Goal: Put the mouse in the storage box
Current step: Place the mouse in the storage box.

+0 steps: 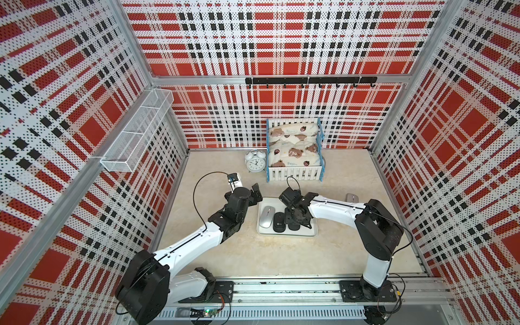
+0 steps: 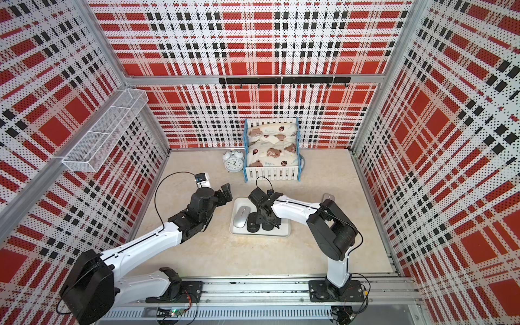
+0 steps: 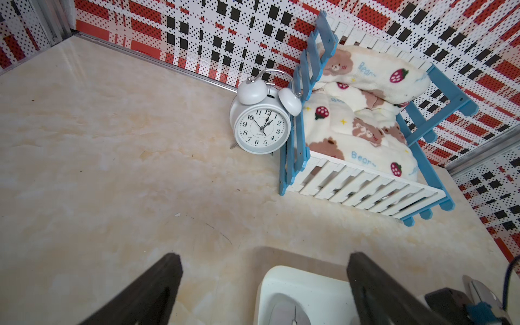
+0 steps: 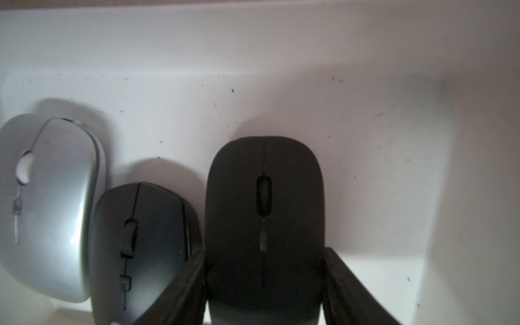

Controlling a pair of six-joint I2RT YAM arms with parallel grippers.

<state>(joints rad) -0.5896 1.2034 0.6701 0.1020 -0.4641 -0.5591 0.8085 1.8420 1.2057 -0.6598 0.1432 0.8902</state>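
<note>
Right tool (image 4: 264,254) clamps a black mouse (image 4: 264,197), rear cut off.

Top views high overhead, wrist views close, storage box (image 1: 268,202) shared

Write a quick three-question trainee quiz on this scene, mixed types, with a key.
1. True or false: the left tool is open and empty.
2. How many mice are inside the storage box, counting the black mouse that the right tool grips? A) two B) three C) five
3. Fill in: a silver mouse lies outside the box, on the ____ beyond the right arm.

Key: 1 true; 2 B; 3 table.
</note>
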